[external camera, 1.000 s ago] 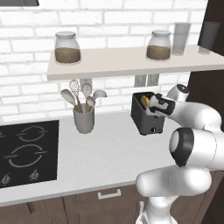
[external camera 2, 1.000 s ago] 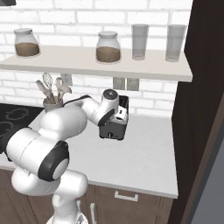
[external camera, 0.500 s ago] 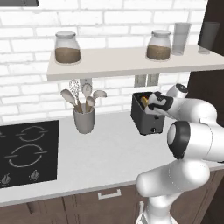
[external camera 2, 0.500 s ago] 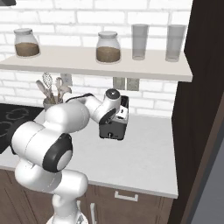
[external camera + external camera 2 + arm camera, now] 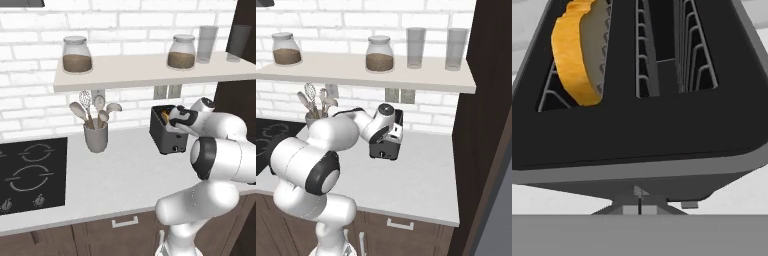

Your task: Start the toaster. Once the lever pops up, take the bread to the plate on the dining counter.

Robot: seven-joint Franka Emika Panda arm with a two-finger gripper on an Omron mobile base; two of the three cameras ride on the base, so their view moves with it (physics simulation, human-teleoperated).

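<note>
Right of centre in the left base view: toaster (image 5: 167, 131) on the white table (image 5: 120, 175), tool (image 5: 175, 118) pressed against its upper front edge, a sliver of bread (image 5: 165, 115) beside it. In the hand view only: bread (image 5: 579, 47) standing in the upper-left slot, neighbouring slot bare. Right base view hides the slots behind the wrist. Tool's state: cannot tell.

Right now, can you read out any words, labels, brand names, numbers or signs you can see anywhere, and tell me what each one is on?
None: no readable text in any view.
The toaster is plain dark, with no brand or dial numbers.
The two jars and two glasses on the shelf carry no labels.
The hob shows only ring outlines and two knobs, with no readable figures.
The wall sockets are unmarked.
</note>
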